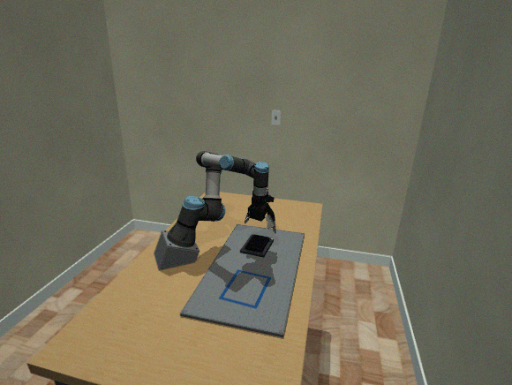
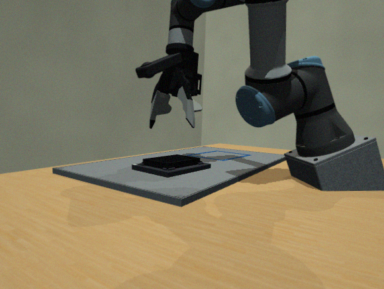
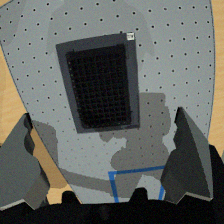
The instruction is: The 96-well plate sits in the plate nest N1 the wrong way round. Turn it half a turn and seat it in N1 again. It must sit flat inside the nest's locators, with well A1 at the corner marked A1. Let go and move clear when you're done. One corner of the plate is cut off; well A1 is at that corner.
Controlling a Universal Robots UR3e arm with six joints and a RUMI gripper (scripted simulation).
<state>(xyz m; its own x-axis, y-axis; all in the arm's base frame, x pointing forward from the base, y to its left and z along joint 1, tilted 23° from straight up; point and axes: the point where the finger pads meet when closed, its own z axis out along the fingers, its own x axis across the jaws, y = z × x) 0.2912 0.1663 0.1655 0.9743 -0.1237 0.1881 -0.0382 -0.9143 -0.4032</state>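
The 96-well plate [image 3: 98, 85] lies flat in plate nest N1 [image 3: 64, 87], a dark frame on the grey perforated deck [image 1: 282, 283] that rests on my wooden worktop [image 1: 132, 335], as I bring the arm in from a remote station. The end effector [image 2: 172, 124] hangs above the plate and well apart from it, jaws spread fully and holding nothing, its fingers pointing down toward the deck. A small white tag [image 3: 130, 36] sits at one corner of the nest in the wrist view; I take it for the A1 mark but cannot read it, and I cannot make out the plate's cut corner at this size. A blue outlined square [image 1: 245, 289] is marked on the deck nearer the deck's other end. I judge the plate to be light, rigid moulded plastic with smooth side walls that could slip under a weak pinch, so I would grip it across its two long sides, near the middle of its length, fingers low enough to catch the skirt yet above the nest's locators. It should lift straight up without flexing; a tilted grasp risks snagging a locator on the way out and again on reseating after the half turn.
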